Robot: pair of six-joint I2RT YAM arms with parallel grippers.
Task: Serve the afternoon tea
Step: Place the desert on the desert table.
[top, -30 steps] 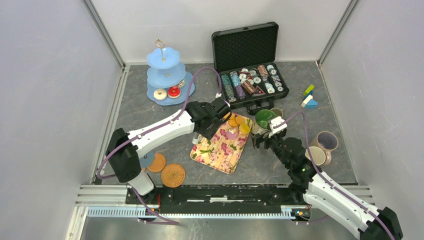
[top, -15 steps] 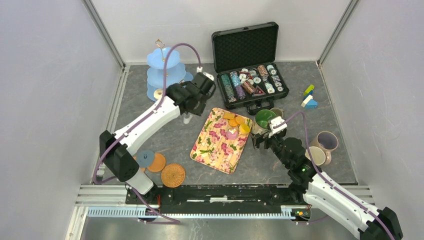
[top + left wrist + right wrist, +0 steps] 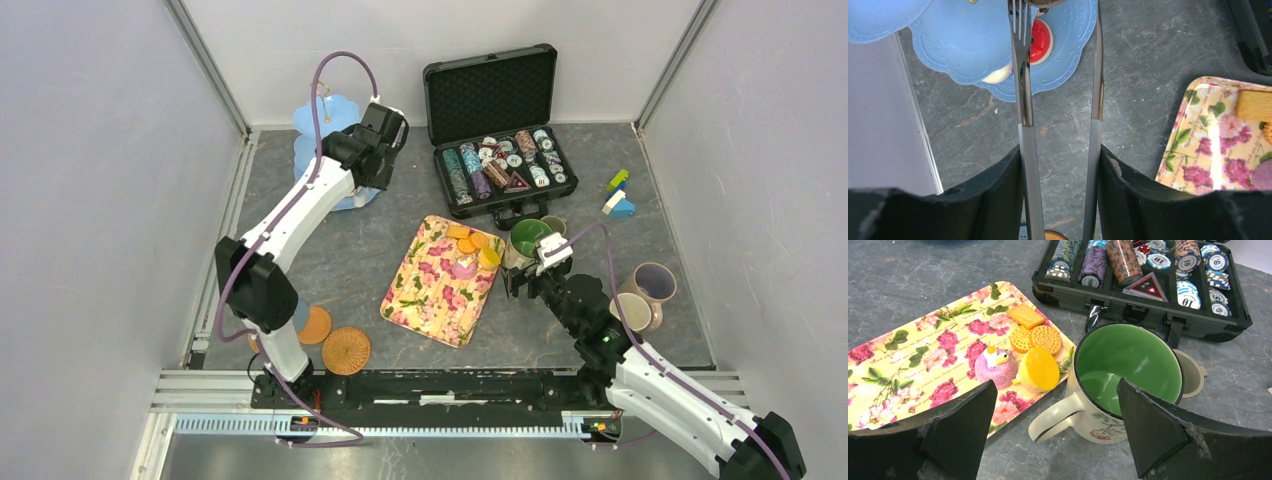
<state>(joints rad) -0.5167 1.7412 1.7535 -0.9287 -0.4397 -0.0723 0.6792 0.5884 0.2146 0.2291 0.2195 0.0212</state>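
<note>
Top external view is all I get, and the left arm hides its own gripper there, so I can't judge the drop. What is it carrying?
Observer: The left gripper squeezes metal serving tongs; their tips pinch something dark brown, mostly cut off at the frame's top.
Operator: What lies under the tips?
Observer: A lower plate of the blue tiered stand, with a red donut showing just behind the forked arm.
Operator: And the right side?
Observer: The right gripper is open, the green-lined mug just ahead between its fingers, handle turned toward the floral tray.
</note>
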